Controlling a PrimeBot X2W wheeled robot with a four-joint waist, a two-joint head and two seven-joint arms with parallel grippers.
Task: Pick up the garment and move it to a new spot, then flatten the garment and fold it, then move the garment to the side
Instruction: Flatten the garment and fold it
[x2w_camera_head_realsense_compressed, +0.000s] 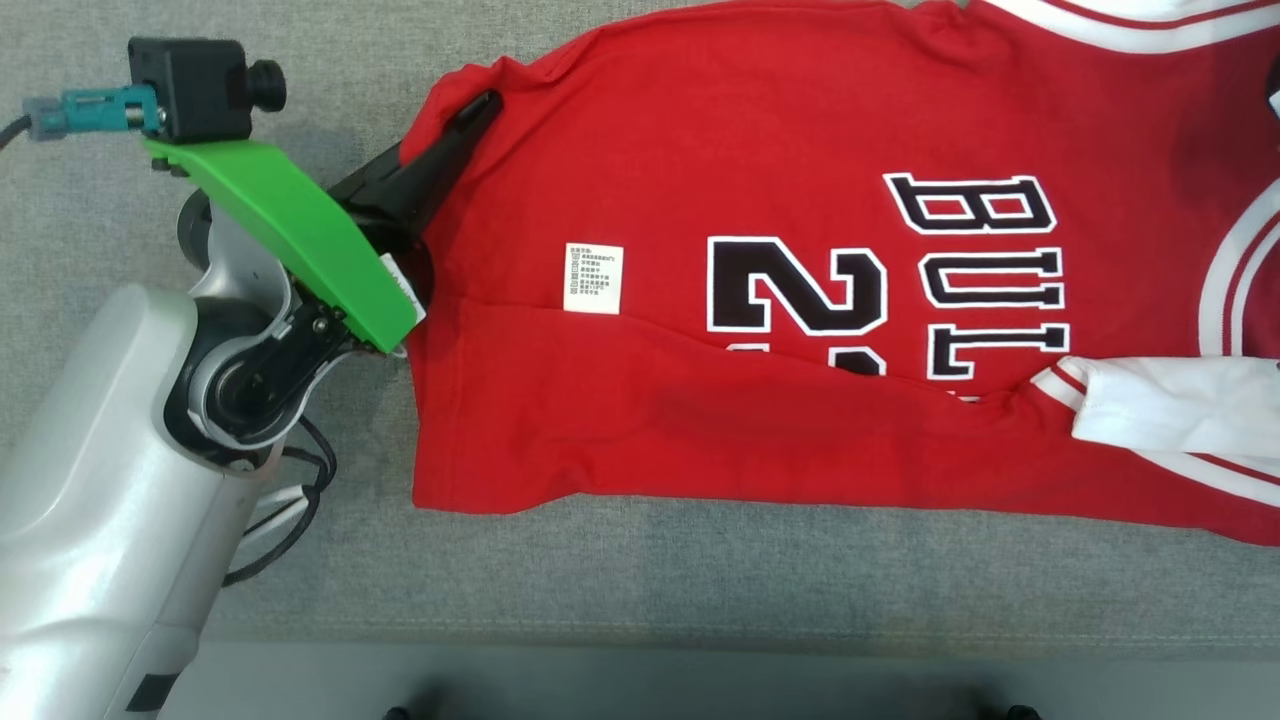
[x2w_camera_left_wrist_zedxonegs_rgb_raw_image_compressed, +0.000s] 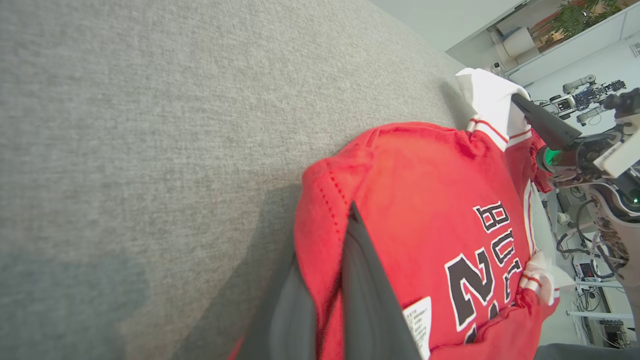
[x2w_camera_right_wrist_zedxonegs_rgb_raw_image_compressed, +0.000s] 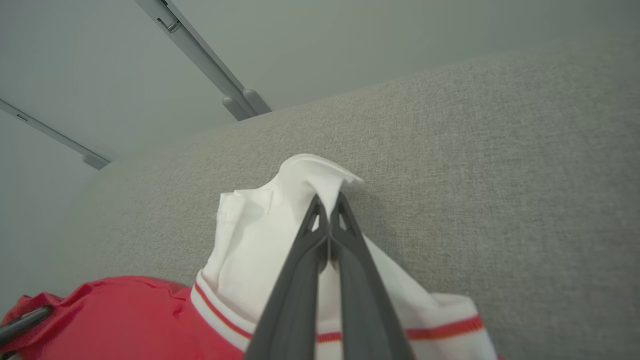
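The garment (x2w_camera_head_realsense_compressed: 700, 150), a red jersey with white sleeves and black lettering, lies spread on the grey cloth surface. Its lower part is folded over along a crease. My left gripper (x2w_camera_head_realsense_compressed: 485, 102) is shut on the hem corner at the garment's upper left. The left wrist view has red cloth (x2w_camera_left_wrist_zedxonegs_rgb_raw_image_compressed: 425, 175) pinched between that gripper's fingers (x2w_camera_left_wrist_zedxonegs_rgb_raw_image_compressed: 350, 212). My right gripper (x2w_camera_right_wrist_zedxonegs_rgb_raw_image_compressed: 328, 200) is shut on the tip of a white sleeve (x2w_camera_right_wrist_zedxonegs_rgb_raw_image_compressed: 260, 235), which bunches up around the fingers. The left wrist view also catches the right gripper (x2w_camera_left_wrist_zedxonegs_rgb_raw_image_compressed: 520, 102) holding that sleeve at the garment's far end.
Grey cloth surface (x2w_camera_head_realsense_compressed: 640, 570) runs all round the garment, with its front edge near the bottom of the head view. A black cable (x2w_camera_head_realsense_compressed: 290, 520) hangs by my left arm. Beyond the far end stands lab equipment (x2w_camera_left_wrist_zedxonegs_rgb_raw_image_compressed: 590, 95). A metal rail (x2w_camera_right_wrist_zedxonegs_rgb_raw_image_compressed: 200, 40) crosses the wall.
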